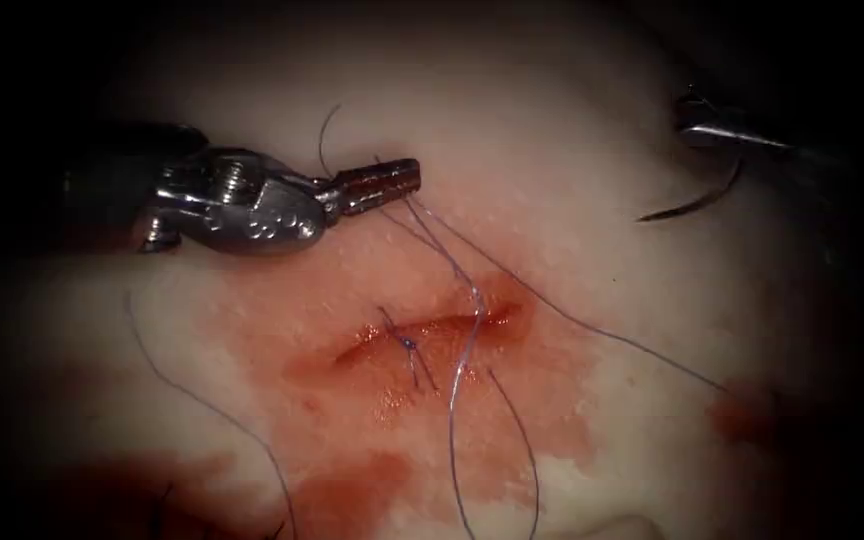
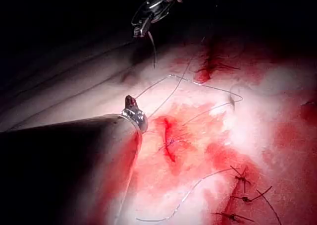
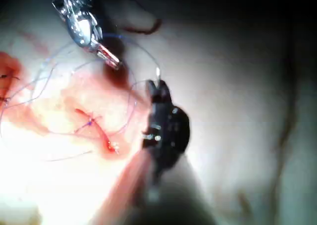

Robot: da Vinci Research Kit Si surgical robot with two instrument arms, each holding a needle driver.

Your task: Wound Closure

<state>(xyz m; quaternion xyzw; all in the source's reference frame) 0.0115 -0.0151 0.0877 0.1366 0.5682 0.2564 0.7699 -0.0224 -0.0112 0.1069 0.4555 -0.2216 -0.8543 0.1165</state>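
Needle (image 1: 697, 200) clear of the tissue (image 1: 572, 120), right of the cut (image 1: 432, 330).
We saw the right tool (image 1: 717, 132) pinching its blunt end, left tool (image 1: 387, 185) clamped on thread (image 1: 462, 290); we judged mid-stitch, slack needing pulling.

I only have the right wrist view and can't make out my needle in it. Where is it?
Observer: The right tool holds the needle near one end. The needle hangs free of the tissue, to the right of the cut.
Operator: What about the left tool?
Observer: The left tool has its jaws shut on the thread, up and left of the cut in the endoscope view.
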